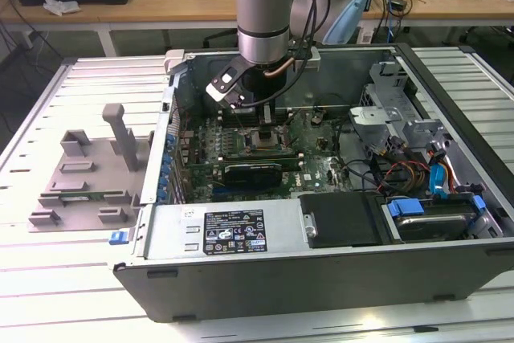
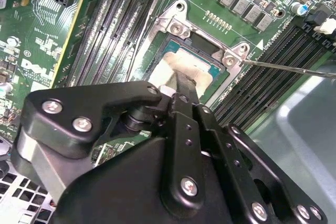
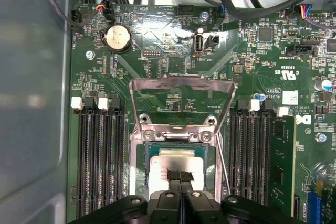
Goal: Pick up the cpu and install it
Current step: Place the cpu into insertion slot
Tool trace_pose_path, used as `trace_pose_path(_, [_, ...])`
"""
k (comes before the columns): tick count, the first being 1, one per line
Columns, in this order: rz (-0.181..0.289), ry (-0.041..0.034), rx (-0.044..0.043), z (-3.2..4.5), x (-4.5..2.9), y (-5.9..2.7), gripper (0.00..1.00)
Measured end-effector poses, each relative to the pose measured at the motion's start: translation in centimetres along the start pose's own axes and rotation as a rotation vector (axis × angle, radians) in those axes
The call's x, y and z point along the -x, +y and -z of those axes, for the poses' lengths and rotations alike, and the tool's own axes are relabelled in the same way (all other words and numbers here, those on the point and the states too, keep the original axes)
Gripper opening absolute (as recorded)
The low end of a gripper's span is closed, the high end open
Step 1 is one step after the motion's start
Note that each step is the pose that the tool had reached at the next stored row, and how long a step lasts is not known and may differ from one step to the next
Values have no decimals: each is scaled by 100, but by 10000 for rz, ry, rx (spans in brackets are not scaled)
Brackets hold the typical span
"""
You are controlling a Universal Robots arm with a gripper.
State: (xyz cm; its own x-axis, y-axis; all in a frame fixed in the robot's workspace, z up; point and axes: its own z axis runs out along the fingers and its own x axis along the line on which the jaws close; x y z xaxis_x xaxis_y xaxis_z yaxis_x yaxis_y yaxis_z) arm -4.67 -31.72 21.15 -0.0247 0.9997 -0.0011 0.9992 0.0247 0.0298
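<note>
Gripper (image 3: 180, 178): black two-finger unit, nearest item in both wrist views; fingers drawn together with no gap visible and nothing seen pinched between them; tips sit on or just above the middle of the chip, contact not certain.

Cpu (image 3: 168, 160): flat square, dull silver top; lies level inside the socket (image 3: 140, 167), directly under the fingertips; appears square to the recess in the second wrist view (image 2: 184, 62).

Load plate (image 3: 181, 80): metal frame, swung up and open beyond the socket, not covering the chip; thin lever rod (image 2: 289, 67) stands free beside it.

Memory slots (image 3: 100, 156): black rows flanking the socket on both sides.

Coin cell (image 3: 116, 38): round, farther up the board, near the cable bundle.

Computer case (image 1: 321, 279): open-topped, arm reaching down into it; grey tray (image 1: 80, 174) well apart, at the exterior view's left.

Progress, as judged: pick-up done, chip apparently placed; frame not yet closed, lever not latched.
</note>
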Motion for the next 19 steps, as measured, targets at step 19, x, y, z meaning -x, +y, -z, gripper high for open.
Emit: trace_pose_path(19, [256, -31, -34, -45, 31, 3, 11])
